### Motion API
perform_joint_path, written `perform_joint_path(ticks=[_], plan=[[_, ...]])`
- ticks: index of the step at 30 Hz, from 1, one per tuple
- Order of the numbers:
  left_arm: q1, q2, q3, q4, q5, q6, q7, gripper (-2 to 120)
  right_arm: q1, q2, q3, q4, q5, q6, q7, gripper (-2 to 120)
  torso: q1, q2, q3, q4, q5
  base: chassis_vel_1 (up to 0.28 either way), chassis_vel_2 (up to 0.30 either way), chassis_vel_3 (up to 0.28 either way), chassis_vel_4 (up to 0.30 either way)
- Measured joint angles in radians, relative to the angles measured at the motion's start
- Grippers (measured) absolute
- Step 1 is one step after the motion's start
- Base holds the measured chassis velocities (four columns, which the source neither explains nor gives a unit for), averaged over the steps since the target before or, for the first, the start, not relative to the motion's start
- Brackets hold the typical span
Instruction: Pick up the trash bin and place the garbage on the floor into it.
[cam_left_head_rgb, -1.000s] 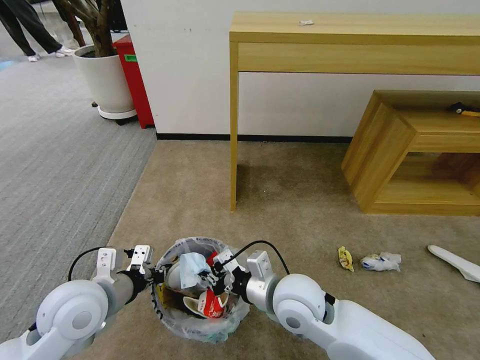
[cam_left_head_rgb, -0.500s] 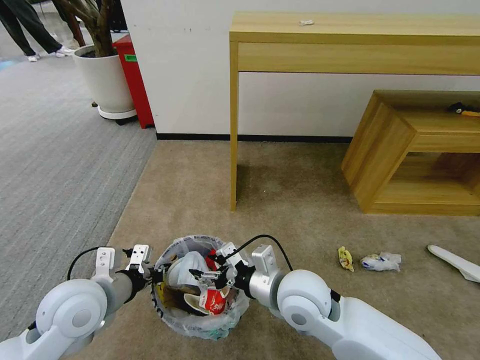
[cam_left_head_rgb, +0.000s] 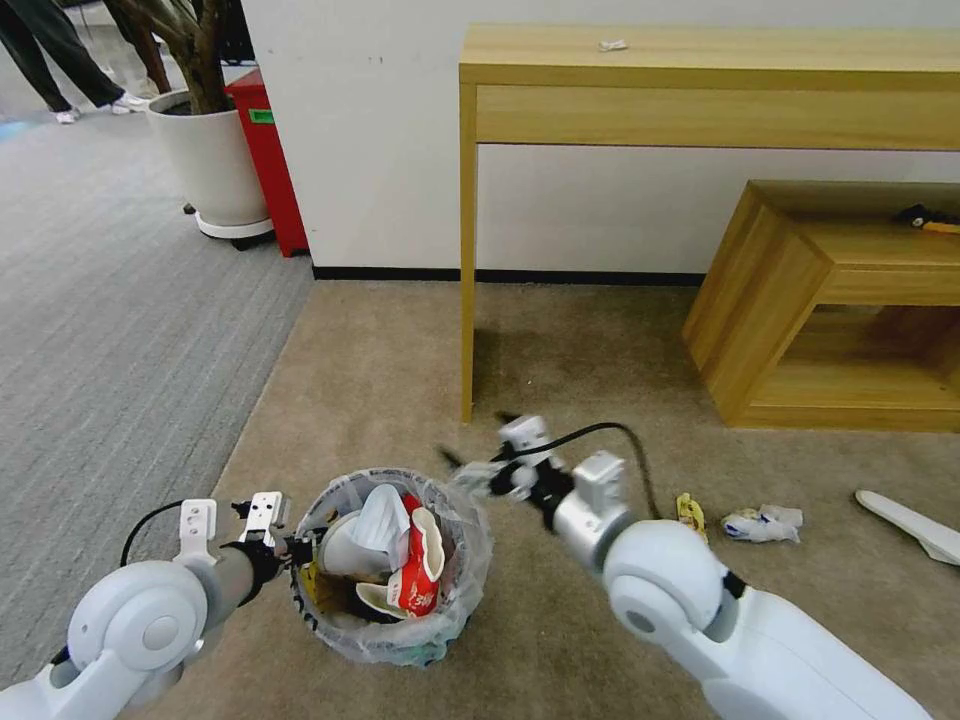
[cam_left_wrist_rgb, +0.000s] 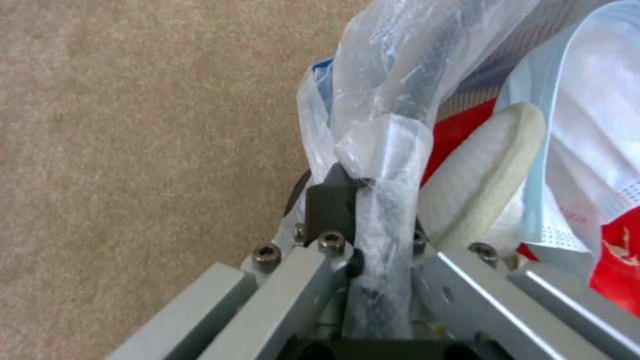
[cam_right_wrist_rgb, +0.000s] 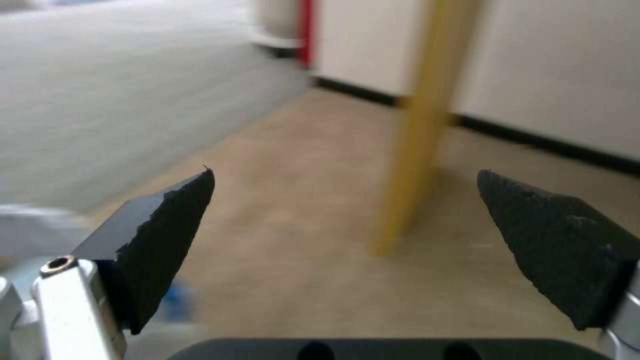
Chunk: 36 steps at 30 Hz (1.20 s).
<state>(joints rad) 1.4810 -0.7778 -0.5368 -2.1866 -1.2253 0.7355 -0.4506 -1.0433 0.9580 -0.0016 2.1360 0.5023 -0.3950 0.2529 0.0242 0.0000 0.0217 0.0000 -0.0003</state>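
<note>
Trash bin (cam_left_head_rgb: 390, 565): round, lined with a crinkled clear plastic bag (cam_left_wrist_rgb: 387, 100), stood on the beige floor (cam_left_head_rgb: 600, 350) just before the robot, left of centre in the head view. Contents visible: a red paper cup (cam_left_head_rgb: 410, 585), a white slipper (cam_left_head_rgb: 430, 540), a pale blue face mask (cam_left_head_rgb: 380, 510).

Left gripper (cam_left_head_rgb: 290, 548): at the bin's left rim, clamped on the rim and its bag. In the left wrist view the jaws were closed tight on the plastic-wrapped rim (cam_left_wrist_rgb: 383, 210), with the slipper (cam_left_wrist_rgb: 487, 175) and mask (cam_left_wrist_rgb: 587, 150) just inside.

Right gripper (cam_left_head_rgb: 478, 468): raised over the carpet just beyond the bin's far right edge, apart from it. In the right wrist view its two dark fingertips (cam_right_wrist_rgb: 167, 230) stood spread wide, nothing between them.

Garbage on the floor, right of the right arm: a yellow wrapper (cam_left_head_rgb: 690, 515), a crumpled blue-white packet (cam_left_head_rgb: 762, 522) just beside it, a second white slipper (cam_left_head_rgb: 915, 525) farther right.

Furnishings: a tall wooden table (cam_left_head_rgb: 700, 80) against the wall; a low wooden shelf unit (cam_left_head_rgb: 840, 300) to its right.
</note>
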Motion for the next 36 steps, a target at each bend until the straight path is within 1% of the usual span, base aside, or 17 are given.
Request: perform_joint_path(ticks=[3,4,6,8,11,12,13,16,25,30,31,36], plan=[[0.004,-0.027,-0.001,-0.002,0.032,0.000,0.016,0,-0.125,0.035,0.143,-0.014,-0.039,0.002,0.029,100,0.000,0.000,0.000,-0.0003,0.0000,0.000,0.000,0.000,0.000],[0.004,-0.027,-0.001,-0.002,0.032,0.000,0.016,0,-0.125,0.035,0.143,-0.014,-0.039,0.002,0.029,100,0.000,0.000,0.000,-0.0003,0.0000,0.000,0.000,0.000,0.000],[0.004,-0.041,0.000,-0.002,0.061,0.000,0.030,0,-0.195,0.060,0.219,-0.018,-0.061,0.000,0.038,100,0.000,0.000,0.000,-0.0004,0.0002,0.000,0.000,0.000,0.000],[0.004,-0.045,0.000,-0.002,0.066,0.000,0.033,0,-0.212,0.068,0.239,-0.020,-0.071,0.002,0.039,100,0.000,0.000,0.000,-0.0003,0.0002,0.000,0.000,0.000,0.000],[0.007,-0.071,0.002,-0.004,0.086,0.000,0.040,0,-0.311,0.114,0.356,-0.028,-0.147,0.032,0.024,100,0.000,0.000,0.000,-0.0002,0.0000,0.000,0.000,0.000,0.000],[0.007,-0.077,0.002,-0.006,0.091,0.000,0.040,0,-0.331,0.126,0.381,-0.028,-0.160,0.041,0.018,100,0.000,0.000,0.000,-0.0002,0.0000,0.000,0.000,0.000,0.000],[0.007,-0.077,0.002,-0.006,0.091,0.000,0.040,0,-0.331,0.126,0.381,-0.028,-0.160,0.041,0.018,100,0.000,0.000,0.000,-0.0002,0.0000,0.000,0.000,0.000,0.000],[0.008,-0.088,0.000,-0.008,0.102,0.000,0.045,0,-0.389,0.169,0.440,-0.014,-0.197,0.065,0.005,100,0.000,0.000,0.000,-0.0001,-0.0001,0.000,0.000,0.000,0.000],[0.010,-0.099,-0.004,-0.023,0.111,0.000,0.052,0,-0.469,0.209,0.509,0.018,-0.229,0.089,0.001,100,0.000,0.000,0.000,-0.0001,-0.0002,-0.032,-0.025,0.026,0.024],[0.023,-0.128,0.007,-0.039,0.150,0.000,0.055,0,-0.498,0.226,0.544,0.037,-0.228,0.089,-0.005,100,0.000,0.000,0.000,0.0000,-0.0004,-0.137,-0.129,0.170,0.156],[0.031,-0.132,0.008,-0.046,0.163,0.000,0.057,0,-0.503,0.233,0.550,0.040,-0.227,0.089,-0.007,100,0.000,0.000,0.000,0.0000,0.0001,-0.209,-0.200,0.191,0.187],[0.039,-0.132,0.002,-0.053,0.172,0.000,0.058,0,-0.508,0.247,0.554,0.034,-0.225,0.090,-0.010,100,0.000,0.000,0.000,0.0000,0.0004,-0.194,-0.193,0.187,0.191]])
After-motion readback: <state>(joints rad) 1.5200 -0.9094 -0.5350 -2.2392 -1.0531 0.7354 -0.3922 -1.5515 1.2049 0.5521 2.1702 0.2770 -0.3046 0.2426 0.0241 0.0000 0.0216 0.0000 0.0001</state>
